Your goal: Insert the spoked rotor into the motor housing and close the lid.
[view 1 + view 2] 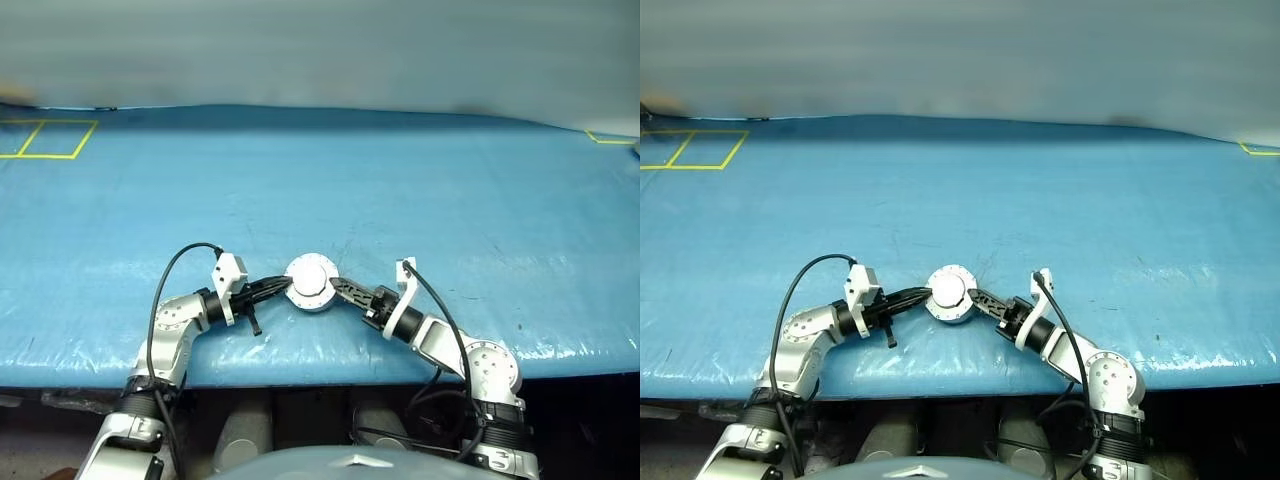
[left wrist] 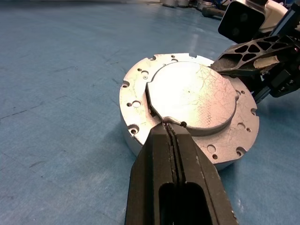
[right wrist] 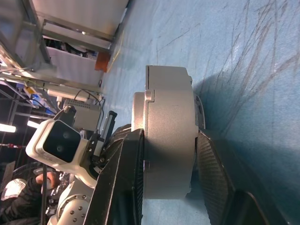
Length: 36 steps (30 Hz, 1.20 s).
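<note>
The motor housing [image 2: 140, 126] sits on the blue table [image 1: 450, 180] near its front edge, between both grippers. The lid [image 2: 194, 96] lies flat on top, closed (contents hidden). The right gripper [image 3: 171, 187] has its jaws on either side of the housing, top and bottom. The left gripper [image 2: 173, 136], jaws pressed together, touches the lid's edge.

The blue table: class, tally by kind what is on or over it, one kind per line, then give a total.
Silver motor housing, lid shut on top: 1
Black pincers: 2, left pincer and right pincer
Yellow tape squares on the blue table: 2
Total: 5
</note>
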Available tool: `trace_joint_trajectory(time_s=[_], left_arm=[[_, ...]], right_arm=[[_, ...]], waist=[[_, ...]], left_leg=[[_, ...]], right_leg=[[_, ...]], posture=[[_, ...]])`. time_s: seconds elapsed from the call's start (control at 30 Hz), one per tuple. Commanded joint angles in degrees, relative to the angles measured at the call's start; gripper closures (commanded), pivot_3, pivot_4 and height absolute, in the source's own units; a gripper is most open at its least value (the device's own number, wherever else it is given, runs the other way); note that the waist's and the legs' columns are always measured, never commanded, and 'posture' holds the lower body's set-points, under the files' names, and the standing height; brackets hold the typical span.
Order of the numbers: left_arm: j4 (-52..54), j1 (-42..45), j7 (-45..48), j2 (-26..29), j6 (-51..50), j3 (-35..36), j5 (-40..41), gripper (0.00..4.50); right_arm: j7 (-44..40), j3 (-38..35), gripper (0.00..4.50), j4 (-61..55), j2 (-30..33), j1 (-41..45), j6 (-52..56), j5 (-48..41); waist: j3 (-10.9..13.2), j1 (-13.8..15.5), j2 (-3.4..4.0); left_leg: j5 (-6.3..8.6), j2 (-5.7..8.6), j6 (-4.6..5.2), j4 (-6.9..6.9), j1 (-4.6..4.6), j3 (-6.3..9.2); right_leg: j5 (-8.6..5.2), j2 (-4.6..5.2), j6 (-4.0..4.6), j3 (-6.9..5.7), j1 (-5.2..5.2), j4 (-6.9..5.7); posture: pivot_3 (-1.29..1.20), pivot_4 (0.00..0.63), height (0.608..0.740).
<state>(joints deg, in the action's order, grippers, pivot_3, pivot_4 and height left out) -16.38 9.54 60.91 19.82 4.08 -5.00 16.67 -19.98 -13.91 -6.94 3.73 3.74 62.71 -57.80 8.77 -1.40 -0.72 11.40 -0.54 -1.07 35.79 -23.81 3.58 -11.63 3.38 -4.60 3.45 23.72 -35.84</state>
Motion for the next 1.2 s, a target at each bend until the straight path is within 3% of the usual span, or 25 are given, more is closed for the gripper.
trace_joint_trajectory(time_s=[0.03,0.2,0.43,0.5,0.6,0.8,0.97,1.0,1.2], left_arm=[[-0.5,-0.1,-0.2,-0.6,-0.5,-1.2,-0.6,4.50],[0.7,-0.4,-2.4,-1.2,-3.3,0.1,0.8,4.50],[8.5,-2.4,-7.8,-9.6,-22.6,10.7,23.2,4.50],[8.9,-3.3,-8.5,-11.1,-25.0,12.4,26.1,4.50],[9.6,-4.1,-11.8,-14.6,-26.7,15.4,30.3,3.92],[10.9,-4.7,-14.4,-18.7,-30.5,17.3,35.2,1.93],[13.9,-5.8,-14.5,-21.0,-39.5,16.2,43.1,0.23],[14.3,-5.9,-14.6,-21.2,-41.5,16.0,44.6,0.05],[14.6,-4.6,-17.2,-22.5,-49.7,15.9,51.4,0.05]], right_arm=[[0.6,0.5,3.24,-0.6,0.2,0.0,-0.2,-0.4],[1.1,0.0,3.24,-0.1,-0.1,0.2,-1.0,-0.6],[3.4,-6.1,3.24,1.7,-4.0,2.6,-6.7,-5.7],[3.9,-7.1,3.24,1.7,-4.9,3.5,-8.1,-7.0],[4.3,-8.3,3.24,0.9,-6.0,4.9,-9.9,-9.1],[6.5,-8.9,3.24,-0.9,-7.2,7.0,-11.1,-12.9],[7.9,-8.5,3.24,-3.2,-8.2,8.4,-11.7,-17.3],[8.1,-8.2,3.24,-3.6,-8.4,8.6,-11.7,-17.9],[8.7,-6.7,3.24,-4.9,-7.4,8.9,-11.5,-21.1]], waist=[[0.0,0.0,0.00],[0.0,0.0,0.01],[0.2,-0.3,0.05],[0.3,-0.5,0.11],[0.3,-0.8,0.14],[0.6,-1.2,0.15],[0.8,-1.3,0.15],[0.8,-1.4,0.14],[0.8,-1.6,0.13]], left_leg=[[0.00,0.00,0.00,0.00,0.00,0.00],[0.00,0.00,0.00,0.00,0.00,0.01],[0.00,-0.03,0.00,0.05,-0.15,0.04],[0.00,-0.02,0.01,0.04,-0.21,0.05],[0.04,0.00,0.07,0.00,-0.22,0.05],[0.06,-0.02,0.09,0.02,-0.21,0.07],[0.06,-0.01,0.09,0.03,-0.26,0.10],[0.06,-0.01,0.09,0.03,-0.27,0.10],[0.06,0.00,0.09,0.06,-0.29,0.17]], right_leg=[[0.00,0.00,0.00,0.00,0.00,0.00],[0.00,0.00,0.00,0.00,0.00,0.00],[0.00,0.00,-0.01,-0.03,0.10,-0.01],[0.00,-0.02,-0.02,-0.05,0.15,-0.01],[-0.03,-0.05,-0.05,-0.05,0.16,0.00],[-0.05,-0.12,-0.06,-0.03,0.15,-0.01],[-0.06,-0.12,-0.05,-0.02,0.17,0.00],[-0.06,-0.12,-0.05,-0.02,0.17,0.01],[-0.07,-0.14,-0.05,-0.05,0.16,0.01]], posture=[[0.00,0.150,0.740],[0.00,0.150,0.740],[0.00,0.150,0.740],[0.00,0.150,0.740],[0.00,0.150,0.740],[0.00,0.150,0.740],[0.00,0.150,0.740],[0.00,0.150,0.740],[0.00,0.150,0.740]])
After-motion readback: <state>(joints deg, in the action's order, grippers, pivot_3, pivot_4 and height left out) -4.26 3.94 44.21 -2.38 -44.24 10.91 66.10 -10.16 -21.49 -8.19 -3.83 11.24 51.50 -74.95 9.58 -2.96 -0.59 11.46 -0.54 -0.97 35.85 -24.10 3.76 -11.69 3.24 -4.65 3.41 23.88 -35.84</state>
